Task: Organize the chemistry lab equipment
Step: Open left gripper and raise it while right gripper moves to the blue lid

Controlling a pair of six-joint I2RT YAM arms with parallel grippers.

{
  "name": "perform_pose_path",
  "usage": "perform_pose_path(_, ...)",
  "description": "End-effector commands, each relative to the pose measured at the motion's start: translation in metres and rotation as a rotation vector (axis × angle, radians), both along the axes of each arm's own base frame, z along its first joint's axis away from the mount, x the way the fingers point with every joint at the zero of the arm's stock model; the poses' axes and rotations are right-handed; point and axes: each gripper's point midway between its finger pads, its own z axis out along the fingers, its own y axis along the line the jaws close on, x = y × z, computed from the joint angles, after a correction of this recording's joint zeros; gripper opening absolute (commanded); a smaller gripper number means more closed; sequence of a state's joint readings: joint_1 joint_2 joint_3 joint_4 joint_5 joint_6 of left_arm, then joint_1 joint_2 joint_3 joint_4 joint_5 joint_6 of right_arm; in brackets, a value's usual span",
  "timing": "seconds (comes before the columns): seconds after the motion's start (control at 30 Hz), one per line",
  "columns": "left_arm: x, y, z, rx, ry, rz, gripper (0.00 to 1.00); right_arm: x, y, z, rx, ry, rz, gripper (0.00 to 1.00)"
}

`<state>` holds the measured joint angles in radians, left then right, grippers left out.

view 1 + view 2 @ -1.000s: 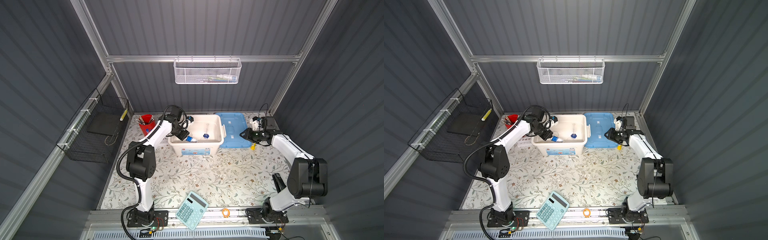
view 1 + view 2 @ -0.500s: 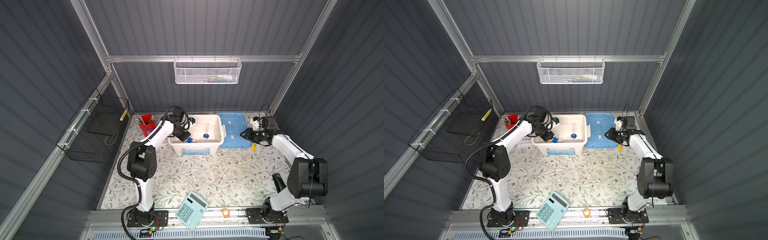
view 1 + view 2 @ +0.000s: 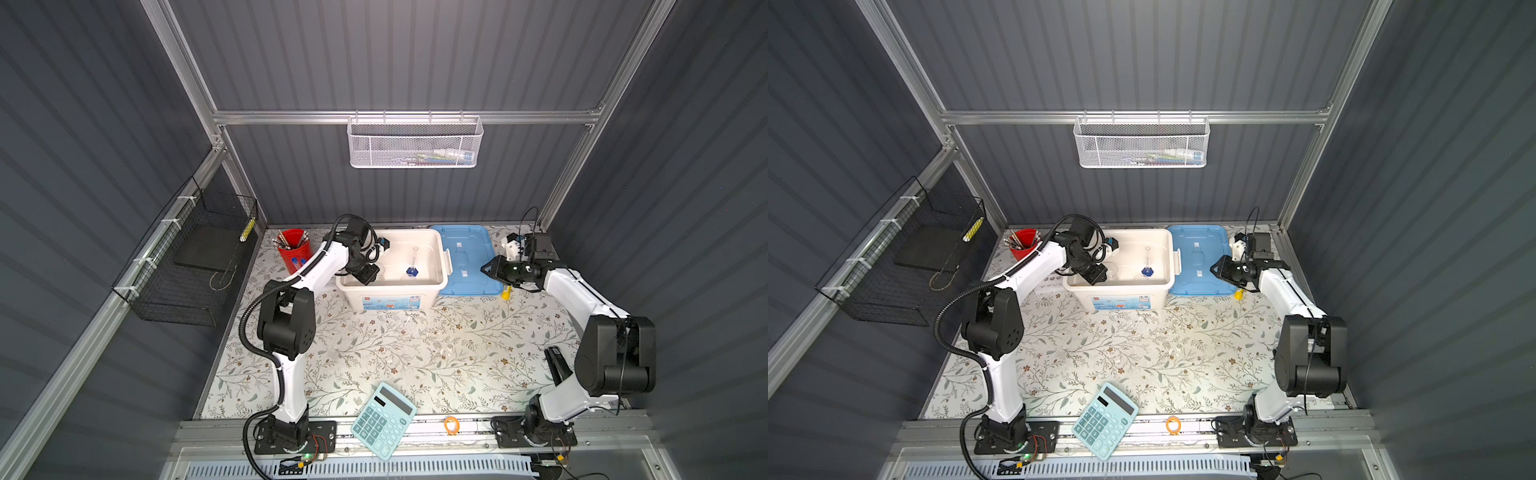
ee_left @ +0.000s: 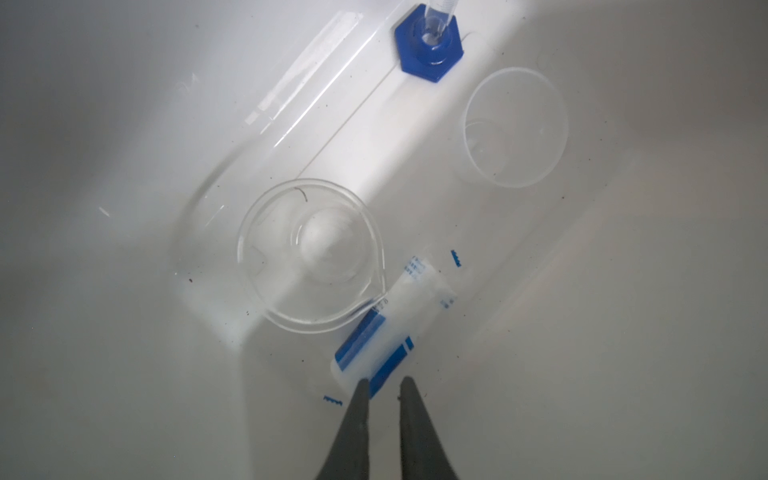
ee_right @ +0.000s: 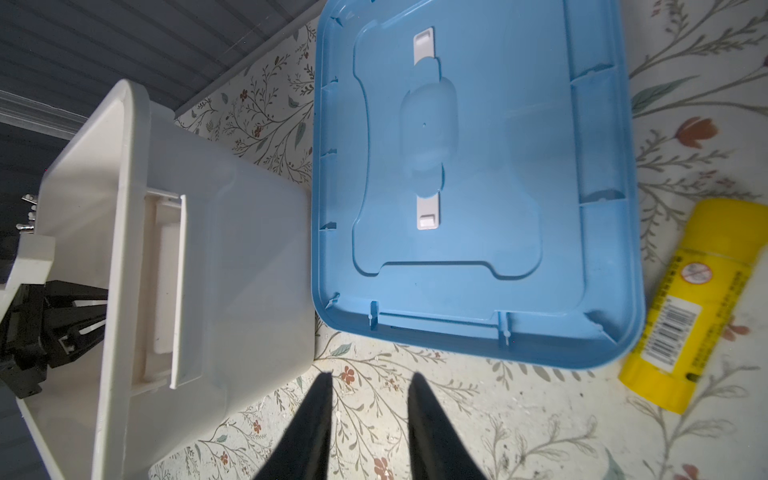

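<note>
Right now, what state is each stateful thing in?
White plastic storage bin: open, lid off.
Light blue plastic lid: inverted, beside bin.
Slim clear cylinder on blue hexagonal foot: upright in bin.
Clear spouted beaker: upright in bin.
Left tool: slightly open.
Right tool: open, empty.

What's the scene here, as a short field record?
bin contents: glass beaker, plastic cup, cylinder on blue hexagonal foot, blue-white labelled packet, in the white bin
left gripper: inside the bin, jaws slightly apart at the packet's end; grip unclear
right gripper: open, empty, near the blue lid
lid: off, flat beside the bin
strays: yellow glue stick by the lid; teal calculator at the front
</note>
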<state>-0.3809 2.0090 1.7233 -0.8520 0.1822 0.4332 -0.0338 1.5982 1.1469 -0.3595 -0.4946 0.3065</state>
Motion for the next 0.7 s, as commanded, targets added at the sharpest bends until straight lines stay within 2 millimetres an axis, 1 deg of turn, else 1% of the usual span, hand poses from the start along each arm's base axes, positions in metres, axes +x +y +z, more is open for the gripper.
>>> perform_pose_path(0.0,-0.001,-0.001,0.002,0.007,0.002,0.000,0.22,0.005,-0.001,0.004,0.003,-0.017,0.009,0.33)
perform_pose_path(0.23,0.001,-0.001,0.014,-0.001,-0.031,-0.001,0.29,0.004,-0.002,0.006,-0.003,-0.020,0.007,0.33)
perform_pose_path(0.37,0.002,-0.003,0.028,-0.020,-0.064,-0.005,0.32,0.004,-0.008,0.009,-0.030,-0.021,-0.004,0.35)
perform_pose_path(0.5,0.001,-0.003,0.047,-0.041,-0.111,-0.008,0.40,0.002,-0.020,0.008,-0.088,0.013,-0.024,0.36)
perform_pose_path(0.6,0.001,-0.004,0.066,-0.067,-0.161,-0.008,0.48,0.002,-0.033,0.004,-0.163,0.058,-0.045,0.37)
perform_pose_path(0.67,0.001,-0.005,0.080,-0.090,-0.199,-0.005,0.54,0.004,-0.047,0.000,-0.229,0.079,-0.079,0.37)
